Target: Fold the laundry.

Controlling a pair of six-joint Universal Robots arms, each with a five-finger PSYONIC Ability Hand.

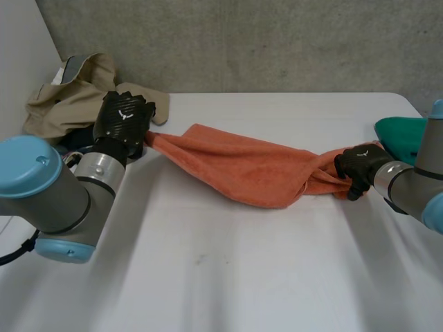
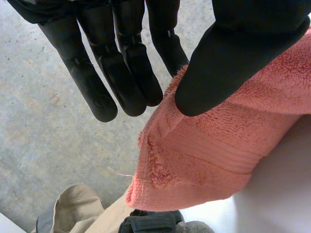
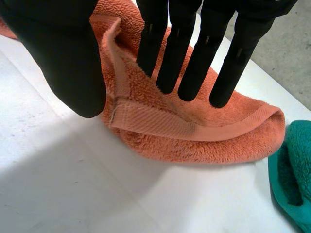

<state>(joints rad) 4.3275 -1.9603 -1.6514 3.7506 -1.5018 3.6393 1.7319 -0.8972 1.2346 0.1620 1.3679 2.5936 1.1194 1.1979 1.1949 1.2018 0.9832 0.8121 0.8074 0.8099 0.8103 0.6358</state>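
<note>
The orange towel point(image 1: 249, 169) hangs stretched — left hand point(image 1: 123, 117) and right hand point(image 1: 360, 164) each pinch one end.

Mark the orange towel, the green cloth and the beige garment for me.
orange towel point(image 1: 252, 169): head view, middle of its stretched span.
green cloth point(image 1: 398, 135): head view, its upper surface.
beige garment point(image 1: 69, 97): head view, middle of the heap.

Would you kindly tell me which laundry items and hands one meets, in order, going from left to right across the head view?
beige garment -> left hand, pinching one end of the towel -> orange towel -> right hand, gripping the other end -> green cloth
</note>
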